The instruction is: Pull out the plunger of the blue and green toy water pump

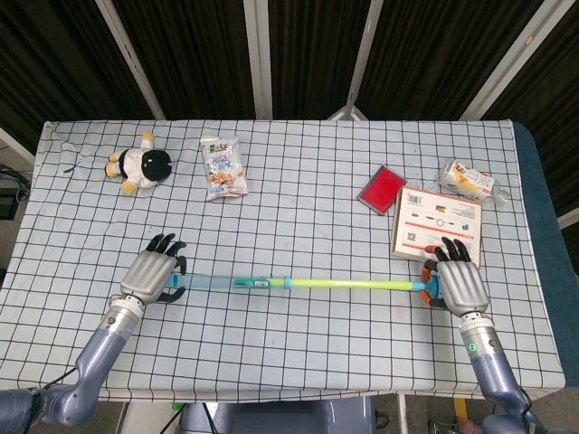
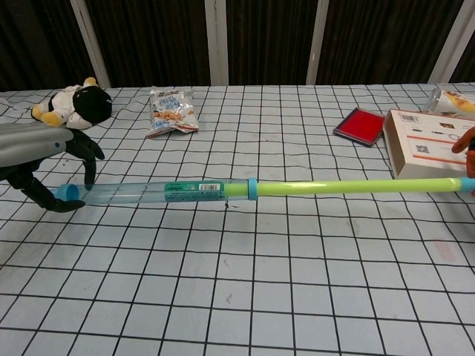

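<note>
The toy water pump lies across the front of the table: a clear blue barrel [image 1: 233, 283] [image 2: 159, 192] on the left and a long green plunger rod [image 1: 357, 284] [image 2: 349, 186] drawn far out to the right. My left hand [image 1: 150, 274] [image 2: 44, 152] grips the blue end of the barrel. My right hand [image 1: 460, 284] holds the blue plunger handle at the rod's far end; in the chest view only an orange fingertip [image 2: 467, 141] shows at the right edge.
A white box [image 1: 439, 228] [image 2: 424, 142] sits just behind my right hand, with a red pouch [image 1: 382, 188] and a wrapped snack [image 1: 468, 180] near it. A snack bag [image 1: 223, 168] and a plush cow [image 1: 140, 166] lie at the back left.
</note>
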